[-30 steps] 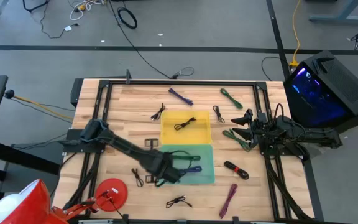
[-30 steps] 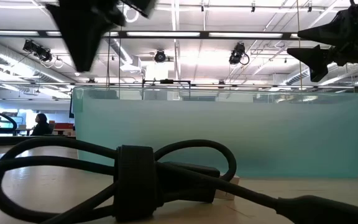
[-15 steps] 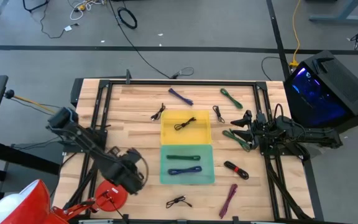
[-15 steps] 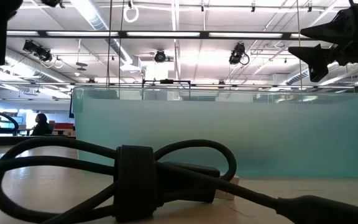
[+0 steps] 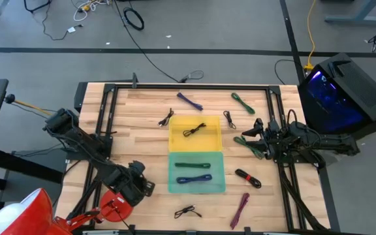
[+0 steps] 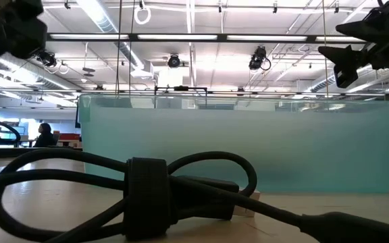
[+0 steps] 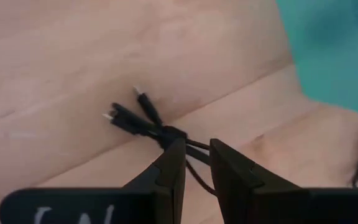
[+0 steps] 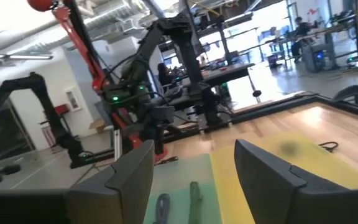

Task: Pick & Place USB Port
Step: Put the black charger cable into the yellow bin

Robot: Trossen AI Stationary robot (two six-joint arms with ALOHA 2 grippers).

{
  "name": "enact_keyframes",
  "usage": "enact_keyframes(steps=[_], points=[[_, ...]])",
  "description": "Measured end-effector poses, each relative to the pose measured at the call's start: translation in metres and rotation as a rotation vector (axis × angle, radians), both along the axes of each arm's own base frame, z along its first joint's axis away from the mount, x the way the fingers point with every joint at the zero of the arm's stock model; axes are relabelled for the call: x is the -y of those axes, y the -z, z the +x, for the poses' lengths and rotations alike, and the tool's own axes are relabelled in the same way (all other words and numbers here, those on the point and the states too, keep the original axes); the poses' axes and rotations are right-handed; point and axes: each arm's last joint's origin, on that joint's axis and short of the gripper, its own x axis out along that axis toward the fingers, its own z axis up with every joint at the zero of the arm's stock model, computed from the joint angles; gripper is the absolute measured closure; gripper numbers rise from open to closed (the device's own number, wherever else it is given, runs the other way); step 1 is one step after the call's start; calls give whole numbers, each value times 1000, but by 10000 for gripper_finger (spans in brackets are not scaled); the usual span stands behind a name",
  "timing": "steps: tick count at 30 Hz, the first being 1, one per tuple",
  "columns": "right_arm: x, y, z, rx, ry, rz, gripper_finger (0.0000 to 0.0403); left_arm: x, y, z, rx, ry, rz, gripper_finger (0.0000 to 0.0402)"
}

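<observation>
My left gripper (image 5: 138, 187) (image 7: 195, 157) points steeply down over a bundled black USB cable (image 7: 143, 118) that lies on the wood near the table's front left. Its fingers stand a narrow gap apart just above the bundle's tie, and I see no touch. The green tray (image 5: 217, 188) holds a green cable (image 5: 191, 165) and a blue one (image 5: 194, 178). The yellow tray (image 5: 175, 145) holds a black cable (image 5: 193, 130). My right gripper (image 5: 245, 137) (image 8: 194, 168) waits open and level at the right.
Loose cables lie around the trays: purple (image 5: 189, 100), green (image 5: 242, 102), black (image 5: 166, 118), red and black (image 5: 248, 177), magenta (image 5: 240, 209), and black (image 5: 187, 211) at the front, which fills the low view (image 6: 147, 196). A red disc (image 5: 115, 203) sits just near of my left gripper.
My left gripper has left the green tray and swung toward the table's left and near edge. It sank and rolled its wrist as it went, and now hangs over the black cable. Its finger gap looks unchanged. The blue cable stays in the green tray.
</observation>
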Motion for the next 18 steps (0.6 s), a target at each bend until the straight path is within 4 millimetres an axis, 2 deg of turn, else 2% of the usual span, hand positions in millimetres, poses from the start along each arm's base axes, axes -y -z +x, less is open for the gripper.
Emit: enact_keyframes(steps=[7, 18], points=[[-2, 0, 0, -4, -62, 3, 179, -2, 7, -4, -36, -86, -46, 309], [-2, 1, 0, -11, -81, -3, 179, 3, 5, 2, 19, -143, -124, 219]])
